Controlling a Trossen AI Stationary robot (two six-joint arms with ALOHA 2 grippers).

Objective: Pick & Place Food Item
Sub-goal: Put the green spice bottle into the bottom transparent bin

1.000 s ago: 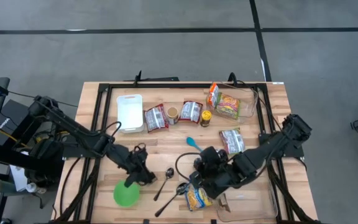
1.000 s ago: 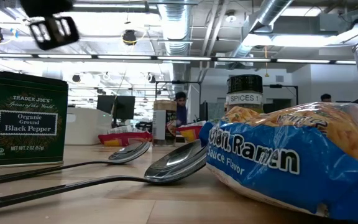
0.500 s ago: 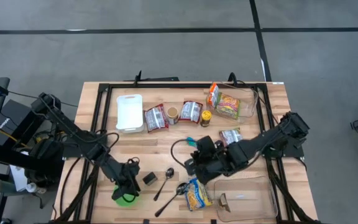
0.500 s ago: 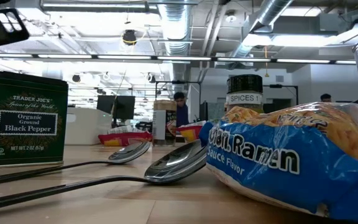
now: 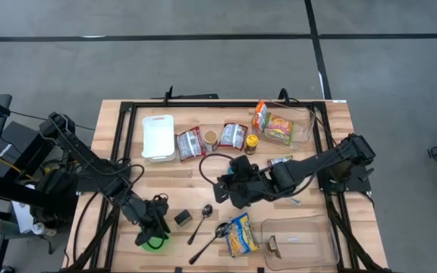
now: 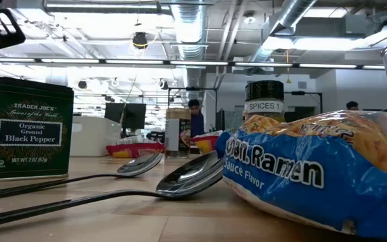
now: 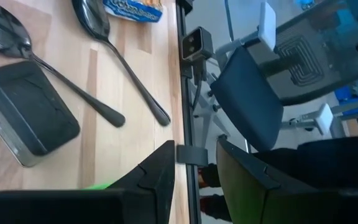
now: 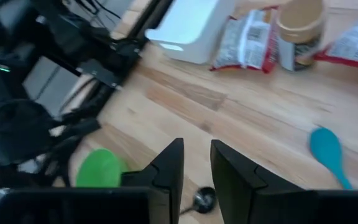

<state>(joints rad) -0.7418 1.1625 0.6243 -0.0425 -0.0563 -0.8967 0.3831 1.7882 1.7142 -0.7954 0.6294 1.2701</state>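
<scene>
**Entry: two pincers, food item not yet taken**

- Right pincer (image 5: 230, 187): over the middle of the table, jaws a narrow slot apart, nothing between them.
- Left pincer (image 5: 156, 226): low over the green bowl (image 5: 152, 240), jaws part open, empty. We take it to be waiting.
- Food item: we cannot tell which one is meant. The ramen packet (image 5: 241, 233) is nearest, lying flat just beyond the right pincer on its table-edge side. The clear tub (image 5: 298, 239) lies on the packet's far side. Snack pouches (image 5: 190, 142) sit on the right pincer's opposite side, along the table's back row.

**Risks, as we judge them**

- The narrow slot would not pass a flat packet, and a descent without widening would push it away.
- One spoon lies against the ramen packet's edge, so a finger could catch a handle and drag it along.
- The pepper tin (image 5: 182, 218) stands between the two pincers, and a sweep by either arm could tip it.
- A pinch on slack, crinkled wrapper may slip on the lift.

**Hidden or unclear**

- The right arm covers a packet behind the pincer, and only its corner shows.
- The teal spoon (image 8: 328, 149) shows in the right wrist view. From above it is probably under the arm.
- The low view shows only a cropped scrap of one arm.
</scene>
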